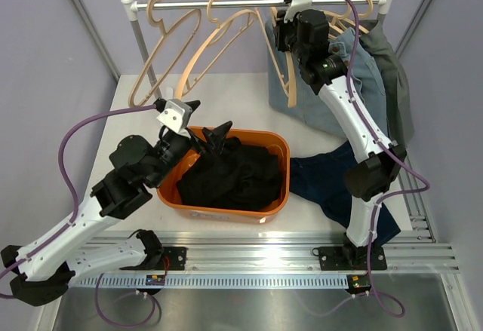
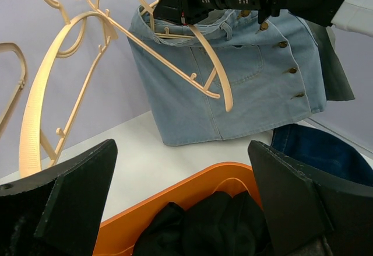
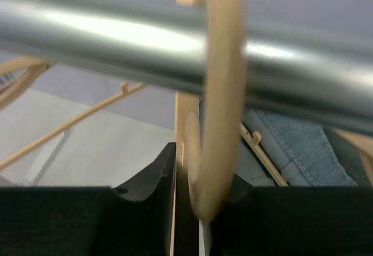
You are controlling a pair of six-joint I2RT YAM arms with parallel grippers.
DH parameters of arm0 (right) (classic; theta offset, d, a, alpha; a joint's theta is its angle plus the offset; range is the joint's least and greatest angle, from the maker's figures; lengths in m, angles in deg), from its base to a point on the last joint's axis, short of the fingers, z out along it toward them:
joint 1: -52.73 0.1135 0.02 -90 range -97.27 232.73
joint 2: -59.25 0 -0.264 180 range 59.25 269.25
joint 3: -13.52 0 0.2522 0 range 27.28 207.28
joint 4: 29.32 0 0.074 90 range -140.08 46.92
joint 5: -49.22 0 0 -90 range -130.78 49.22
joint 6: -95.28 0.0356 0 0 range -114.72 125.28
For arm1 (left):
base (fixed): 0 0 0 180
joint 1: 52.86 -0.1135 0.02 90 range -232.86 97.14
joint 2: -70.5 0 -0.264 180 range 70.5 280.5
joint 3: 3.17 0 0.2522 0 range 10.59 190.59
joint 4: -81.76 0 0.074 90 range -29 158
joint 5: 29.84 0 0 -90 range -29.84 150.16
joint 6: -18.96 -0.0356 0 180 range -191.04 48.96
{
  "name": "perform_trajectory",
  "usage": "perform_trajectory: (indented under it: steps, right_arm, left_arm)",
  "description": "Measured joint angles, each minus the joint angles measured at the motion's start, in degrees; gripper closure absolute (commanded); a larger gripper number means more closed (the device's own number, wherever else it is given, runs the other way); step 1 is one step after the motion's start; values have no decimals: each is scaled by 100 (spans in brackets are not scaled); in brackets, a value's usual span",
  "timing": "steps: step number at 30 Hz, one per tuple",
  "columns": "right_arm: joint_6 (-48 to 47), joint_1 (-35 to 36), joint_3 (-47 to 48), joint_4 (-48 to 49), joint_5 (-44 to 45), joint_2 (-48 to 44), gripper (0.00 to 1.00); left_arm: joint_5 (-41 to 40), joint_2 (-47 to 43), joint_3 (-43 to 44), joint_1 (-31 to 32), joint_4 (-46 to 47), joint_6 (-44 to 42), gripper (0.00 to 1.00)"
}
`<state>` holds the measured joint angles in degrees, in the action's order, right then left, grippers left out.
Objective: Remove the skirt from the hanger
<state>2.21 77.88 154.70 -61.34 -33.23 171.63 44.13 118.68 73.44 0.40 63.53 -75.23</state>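
Nearest the overhead lens, both arm bases at the near edge of the table [image 1: 249,108]. Just beyond, left gripper [image 1: 207,120] over the rear left rim of an orange basket [image 1: 226,210] holding black clothes [image 1: 234,176], jaws spread wide, gripping nothing. Farther back, right gripper [image 1: 285,20] up at the rail [image 1: 226,3], at the neck of a bare hanger [image 1: 287,82] beside the skirt [image 1: 311,108], pale denim. Left of it, bare hangers [image 1: 181,52]; lower right, a dark blue garment [image 1: 317,180] on the table.

From the left wrist, black fingers [image 2: 76,203] far apart at the lower corners, basket rim between. Beyond, skirt [image 2: 245,87] hanging by its waistband from another hanger [image 2: 210,63], right gripper at the top.

From the right wrist, fingers [image 3: 145,180] drawn narrow, pinching the bare hanger [image 3: 218,93] at its neck, hook looped over the rail [image 3: 87,34]. Patch of skirt [image 3: 303,145] behind.
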Motion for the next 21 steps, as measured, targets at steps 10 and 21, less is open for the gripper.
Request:
perform_trajectory:
  steps: [10, 21]
  right_arm:
    - [-584, 2, -699, -262, -1491, -590, 28]
    - [-745, 44, 509, -863, -2518, -264, 28]
  left_arm:
    - [719, 494, 0, 0, 11, 87, 1]
    - [1202, 885, 0, 0, 13, 175, 1]
